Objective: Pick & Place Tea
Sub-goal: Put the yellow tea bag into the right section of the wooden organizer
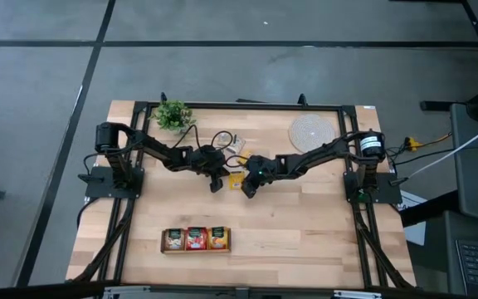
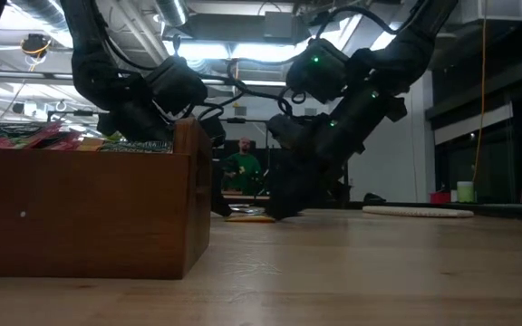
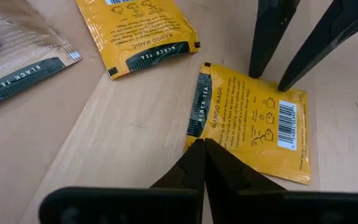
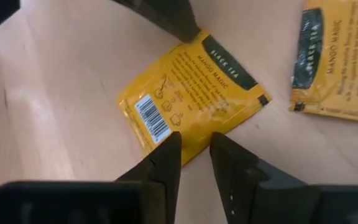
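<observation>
Low view, nearest: wooden tray (image 2: pixel 89 213) fills the fg, red and green packet tops poking over its rim. High view alone shows it has 3 compartments (image 1: pixel 196 239), all stocked, near the table's front edge, well apart from both arms.

Mid-table: both grippers meet over one yellow sachet (image 3: pixel 250 121), lying flat on the wood, barcode side up, "Mango Magic" legible only in the wrist views. Left gripper (image 3: pixel 201 149) is closed, tips pressed together, touching the sachet's edge by the dark band. Right gripper (image 4: pixel 194 149) has its fingers a narrow way apart, tips straddling the opposite edge near the barcode (image 4: pixel 151 118); can't tell whether they pinch it. Low view shows both arms down at the table surface, sachet only a thin sliver (image 2: pixel 247 217) there.

Just beyond: 2nd yellow sachet (image 3: pixel 135 34) and a pale grey-white one (image 3: pixel 17 62) w/ "Black Tea" band, the pale one seen clearly in the left wrist view only; high view gives them as a small cluster (image 1: pixel 235 148).

Farther back, high view: round woven mat (image 1: pixel 309 130) on the right, small green plant (image 1: pixel 173 115) on the left. Low view adds a person in green (image 2: pixel 241 165) in the room behind.
</observation>
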